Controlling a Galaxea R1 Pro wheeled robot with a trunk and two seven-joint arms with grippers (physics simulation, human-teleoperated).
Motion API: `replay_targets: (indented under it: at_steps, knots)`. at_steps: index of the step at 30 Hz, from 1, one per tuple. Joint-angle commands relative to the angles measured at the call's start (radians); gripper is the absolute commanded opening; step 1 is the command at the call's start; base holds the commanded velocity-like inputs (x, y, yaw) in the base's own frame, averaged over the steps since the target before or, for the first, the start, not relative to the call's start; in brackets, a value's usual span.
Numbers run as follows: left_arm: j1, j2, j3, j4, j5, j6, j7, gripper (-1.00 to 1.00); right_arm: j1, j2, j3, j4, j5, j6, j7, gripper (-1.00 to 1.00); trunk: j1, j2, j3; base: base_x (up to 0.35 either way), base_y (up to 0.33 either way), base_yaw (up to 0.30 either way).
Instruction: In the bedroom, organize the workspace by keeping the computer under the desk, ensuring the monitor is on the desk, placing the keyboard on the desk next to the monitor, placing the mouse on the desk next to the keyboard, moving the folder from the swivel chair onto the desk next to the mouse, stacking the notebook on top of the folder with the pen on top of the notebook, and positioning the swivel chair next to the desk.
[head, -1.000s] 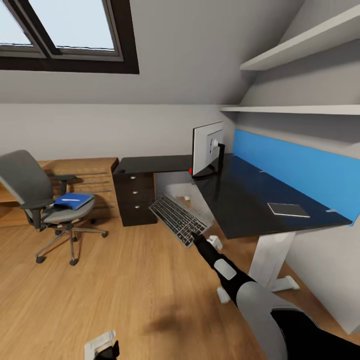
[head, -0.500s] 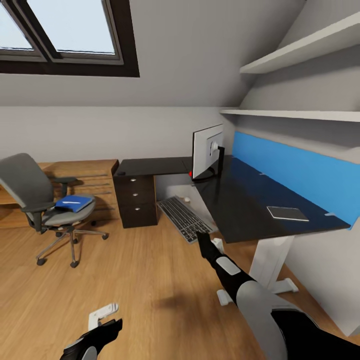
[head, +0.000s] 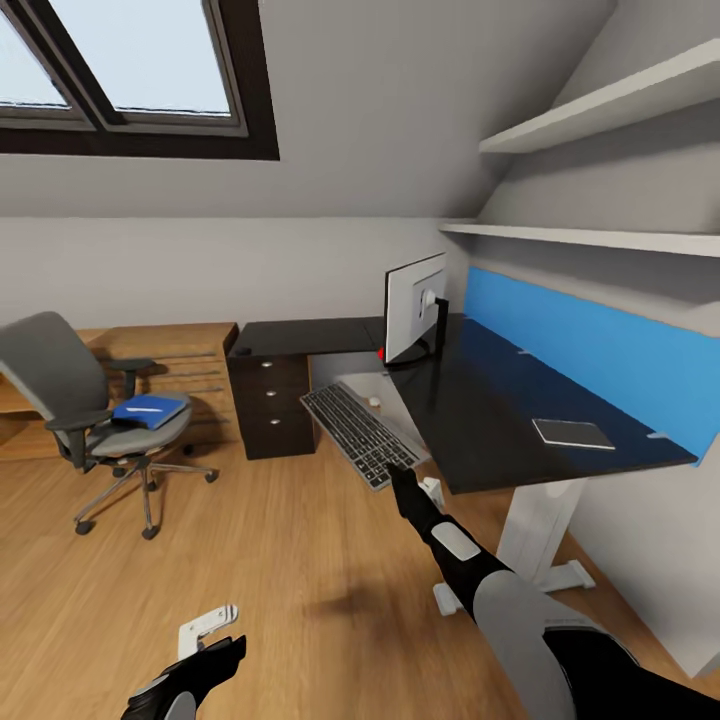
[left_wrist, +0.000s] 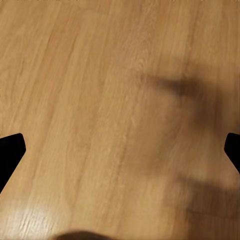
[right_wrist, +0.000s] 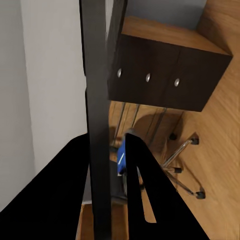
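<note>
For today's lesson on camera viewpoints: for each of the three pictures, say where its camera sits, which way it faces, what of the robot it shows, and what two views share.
Head view: on the head, facing forward and down at the desk and chair; both arms show.
Left wrist view: by the left gripper, facing down at the floor; fingertips at the edges.
Right wrist view: by the right gripper, clamping the keyboard edge-on, facing the drawers.
Shared: head and right wrist views both show keyboard, drawers and chair.

The keyboard (head: 359, 436), clamped in the right end effector (head: 397, 470), has seemingly swung flatter; the left arm (head: 185, 680) has risen.
</note>
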Motion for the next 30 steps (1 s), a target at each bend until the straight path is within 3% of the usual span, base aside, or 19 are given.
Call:
replay_targets:
  at_steps: [1,15,30]
  knots:
    - [-0.001,0.001,-0.003,-0.001,0.010,0.001,0.010,1.00,0.000,0.000,-0.007,0.001,-0.007,0.009,0.008,-1.00,-0.004,0.007,0.002,0.000,0.000,0.000]
    - [-0.001,0.001,-0.003,-0.004,0.009,0.000,0.006,1.00,0.000,0.000,-0.007,0.001,-0.009,0.003,0.009,-1.00,-0.058,0.105,0.062,0.034,0.000,0.169]
    - [-0.001,0.001,-0.004,-0.004,0.010,0.001,0.006,1.00,0.000,0.000,-0.006,0.001,-0.009,0.011,0.012,-1.00,-0.115,0.210,0.124,0.300,0.000,0.148]
